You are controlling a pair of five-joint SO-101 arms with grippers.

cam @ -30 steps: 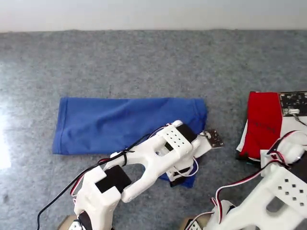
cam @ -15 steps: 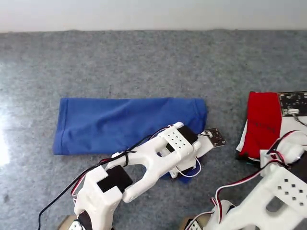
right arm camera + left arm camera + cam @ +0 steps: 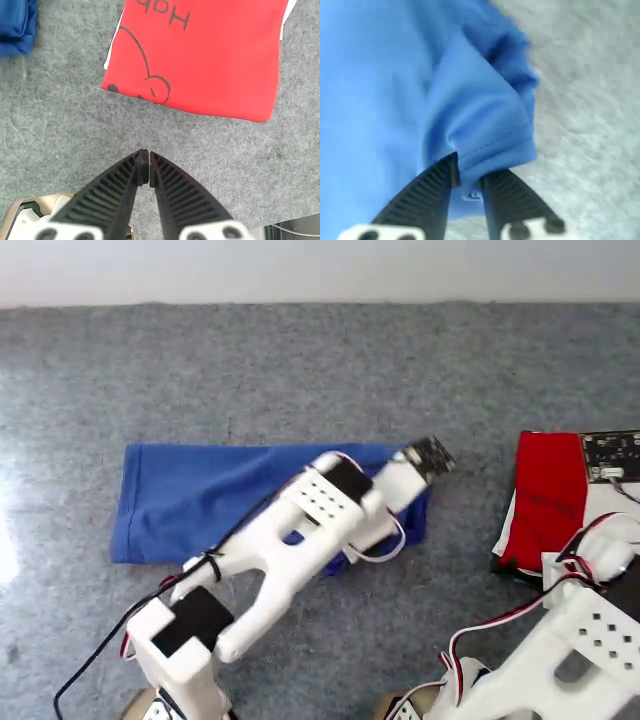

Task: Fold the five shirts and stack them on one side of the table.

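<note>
Arm at left [image 3: 290, 535] extends toward 1 o'clock across blue shirt [image 3: 390, 80], left gripper [image 3: 468, 176] clamped on hem; right gripper [image 3: 145, 167] closed, empty, over tabletop [image 3: 50, 125].

One blue shirt [image 3: 190, 500], one red shirt [image 3: 548, 495]

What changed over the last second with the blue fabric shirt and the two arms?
The left gripper, shut on a hem of the blue fabric shirt, swung away from the robot's base, carrying that flap over the shirt. The right gripper and the folded red shirt stayed put.
</note>
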